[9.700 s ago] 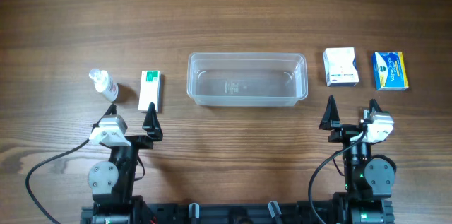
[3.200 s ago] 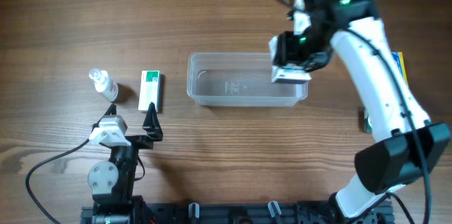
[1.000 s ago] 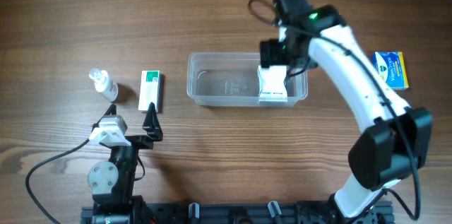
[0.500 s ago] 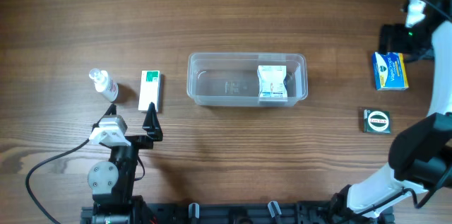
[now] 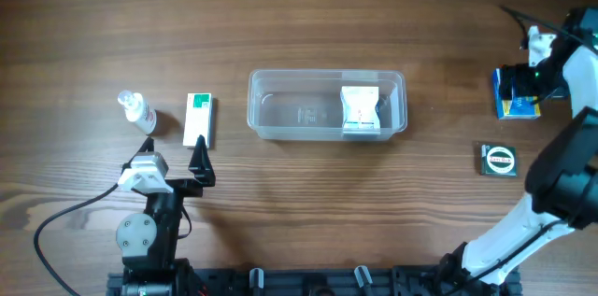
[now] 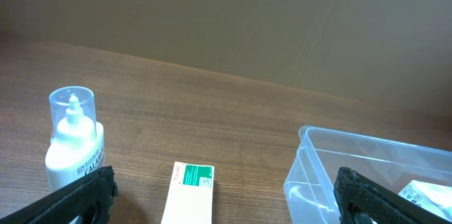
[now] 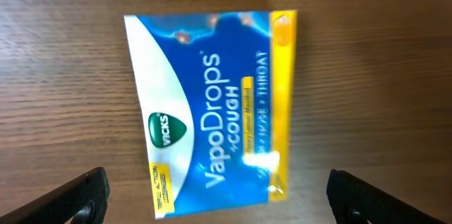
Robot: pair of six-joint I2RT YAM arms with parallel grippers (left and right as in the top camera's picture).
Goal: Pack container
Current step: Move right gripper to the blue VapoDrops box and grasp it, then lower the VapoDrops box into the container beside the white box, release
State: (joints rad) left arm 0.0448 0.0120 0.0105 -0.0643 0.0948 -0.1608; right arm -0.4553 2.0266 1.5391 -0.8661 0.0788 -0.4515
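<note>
The right gripper [image 7: 215,199] hangs over the blue cough-drop packet [image 7: 212,104], its 2 fingers spread wide and empty. The packet lies centred between them, its long axis across their line of closing and slightly skewed, so I judge they would pinch its short width. The container [image 5: 280,75], holding 1 white box [image 5: 361,109], sits well apart to their left. The left gripper [image 6: 226,206], likewise open, is much farther from the packet. The right wrist view gives the skew; overhead and the left wrist view show the container.
</note>
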